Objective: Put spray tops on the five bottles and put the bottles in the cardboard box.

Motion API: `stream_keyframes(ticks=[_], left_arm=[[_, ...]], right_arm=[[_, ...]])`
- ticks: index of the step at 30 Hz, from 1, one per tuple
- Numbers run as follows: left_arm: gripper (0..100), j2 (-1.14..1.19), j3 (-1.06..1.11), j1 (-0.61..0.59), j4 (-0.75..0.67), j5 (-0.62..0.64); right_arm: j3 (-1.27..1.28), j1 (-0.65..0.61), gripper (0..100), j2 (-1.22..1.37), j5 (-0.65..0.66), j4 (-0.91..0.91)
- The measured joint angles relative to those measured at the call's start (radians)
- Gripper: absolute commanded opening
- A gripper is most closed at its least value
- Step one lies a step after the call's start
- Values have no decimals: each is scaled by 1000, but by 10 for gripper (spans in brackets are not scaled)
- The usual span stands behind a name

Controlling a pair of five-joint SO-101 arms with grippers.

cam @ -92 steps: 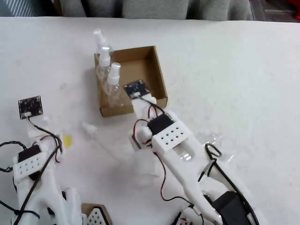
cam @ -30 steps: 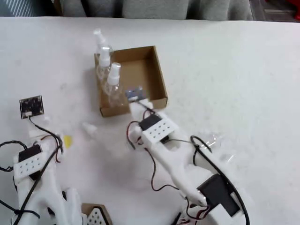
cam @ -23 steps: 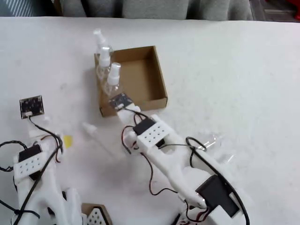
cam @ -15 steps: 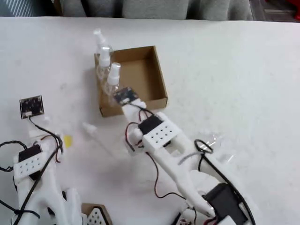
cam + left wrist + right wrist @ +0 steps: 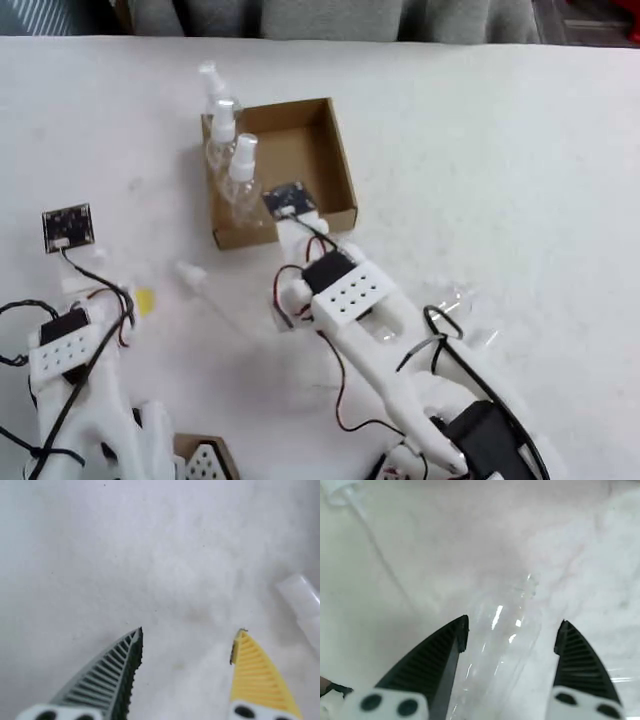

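Observation:
The cardboard box [image 5: 335, 160] stands at the table's middle back. Three clear bottles with white spray tops [image 5: 240, 165] stand upright along its left wall. A loose spray top [image 5: 190, 272] lies on the table left of the right arm; its tube [image 5: 380, 555] runs across the right wrist view. My right gripper [image 5: 512, 622] is open in front of the box, its black fingers on either side of a clear topless bottle [image 5: 505, 645] lying on the table. My left gripper [image 5: 190, 630] is open over bare table at the front left, the spray top [image 5: 300, 597] just beyond its yellow finger [image 5: 143, 300].
Another clear bottle [image 5: 450, 298] lies on the table right of the right arm. The right arm's body [image 5: 350, 290] stretches from the front right edge towards the box. The table's back right is bare white surface.
The right arm swung left along the box's front wall, then came back right to about where it began. The left arm has kept still.

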Motion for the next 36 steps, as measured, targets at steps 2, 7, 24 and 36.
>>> stream_keyframes(ticks=[2, 7, 24, 36], left_arm=[[279, 0, 0, 0, 0, 0], [279, 0, 0, 0, 0, 0], [279, 0, 0, 6, 0, 0], [279, 0, 0, 6, 0, 0]], right_arm=[[0, -2, 248, 11, 0, 0], [0, -29, 248, 54, 0, 0], [0, 28, 84, 104, -55, -44], [-35, 201, 84, 72, 60, 21]])
